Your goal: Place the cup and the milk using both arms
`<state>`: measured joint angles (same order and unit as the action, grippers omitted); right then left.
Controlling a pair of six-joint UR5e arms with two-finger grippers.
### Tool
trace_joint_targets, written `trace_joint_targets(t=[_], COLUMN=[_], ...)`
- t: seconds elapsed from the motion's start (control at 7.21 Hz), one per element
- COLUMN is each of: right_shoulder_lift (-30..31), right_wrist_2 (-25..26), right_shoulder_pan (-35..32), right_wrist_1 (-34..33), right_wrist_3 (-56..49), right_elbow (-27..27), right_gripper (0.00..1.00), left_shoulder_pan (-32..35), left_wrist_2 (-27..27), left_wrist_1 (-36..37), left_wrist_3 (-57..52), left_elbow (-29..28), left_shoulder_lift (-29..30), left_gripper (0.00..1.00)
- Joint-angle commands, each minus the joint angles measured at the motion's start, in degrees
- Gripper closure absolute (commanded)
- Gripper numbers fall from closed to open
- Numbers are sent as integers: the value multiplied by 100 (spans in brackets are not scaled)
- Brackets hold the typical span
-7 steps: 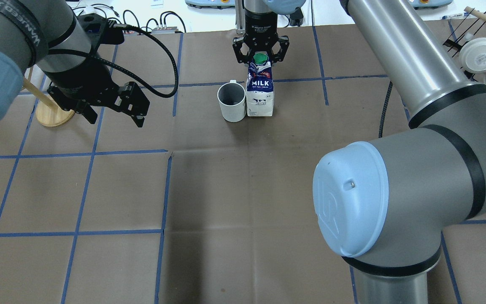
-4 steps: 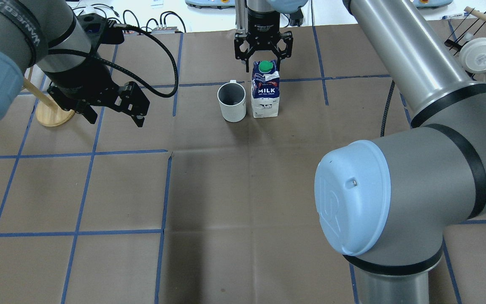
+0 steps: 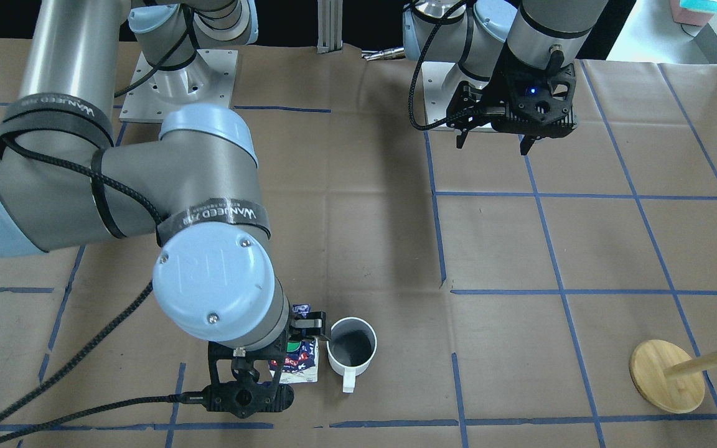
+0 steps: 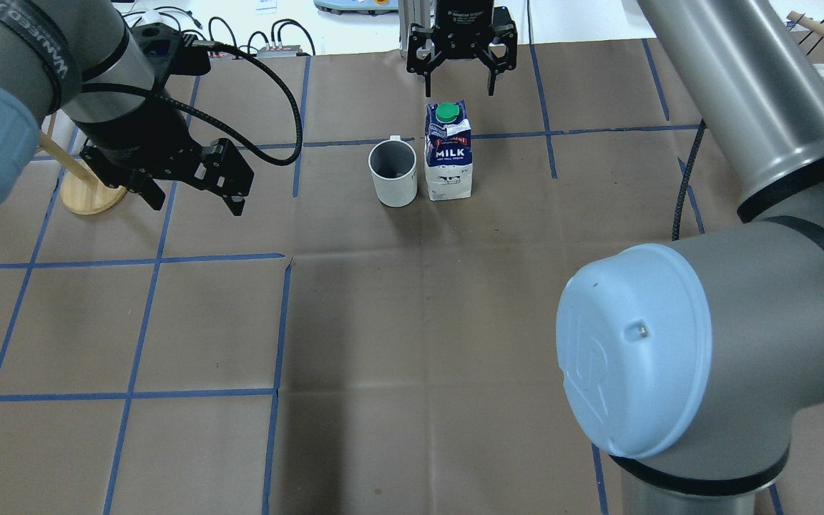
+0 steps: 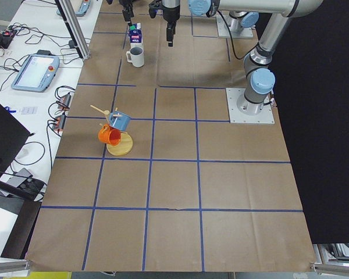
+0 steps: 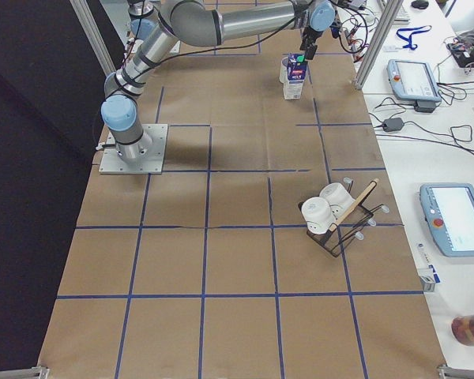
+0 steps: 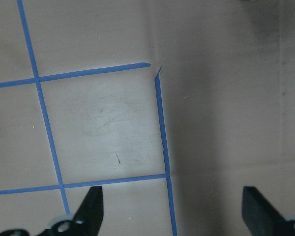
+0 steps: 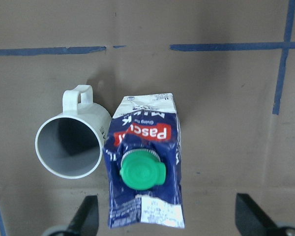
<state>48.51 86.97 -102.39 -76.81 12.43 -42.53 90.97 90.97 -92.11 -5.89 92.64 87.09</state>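
**Overhead exterior: milk and cup upright on the desk, both sets of fingers empty**

- Milk (image 4: 448, 154): carton upright, green cap up, on the brown desk (image 4: 383, 322). It stands directly under the right fingers (image 4: 491, 79). In the right wrist-mounted view it sits in the gap between the two tips, touching neither.
- Cup (image 4: 393, 172): upright, mouth up, dark inside. It is just beside the milk, on the side toward the left fingers (image 4: 237, 202). Its handle points away from the robot's base. I cannot tell whether cup and carton touch.
- Right fingers: spread wide, holding nothing, raised clear above the cap.
- Left fingers: spread wide, holding nothing, well apart from cup and milk. The left wrist-mounted view shows only desk and blue tape lines (image 7: 160, 123) beneath them.
- Wooden stand (image 4: 90, 193): round base well apart from the left fingers, on their side away from the cup.
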Motion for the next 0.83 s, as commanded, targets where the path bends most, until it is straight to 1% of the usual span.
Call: trace_joint_targets(t=[0.0,0.28,0.42,0.55,0.69], right_shoulder_lift=[517,1053,1369,1894,2465], right_wrist_2=[13,30,30,4,4], right_shoulder_pan=[314,674,920,1131,1290], right_wrist_1=[777,1228,1264,1134,611], right_wrist_3=[-416,-810,-1213,-1322,-1340], right_elbow=[-36,-298,-761,-1531,-2426], right_gripper=[4,7,10,10,10], left_shoulder_pan=[0,0,0,0,0], left_wrist_2=[0,0,0,0,0], left_wrist_1=[0,0,0,0,0], left_wrist_3=[-17,-18,-26,-26,-26], left_elbow=[0,0,0,0,0], left_shoulder_lift=[1,1,1,1,1], left_gripper=[0,0,0,0,0])
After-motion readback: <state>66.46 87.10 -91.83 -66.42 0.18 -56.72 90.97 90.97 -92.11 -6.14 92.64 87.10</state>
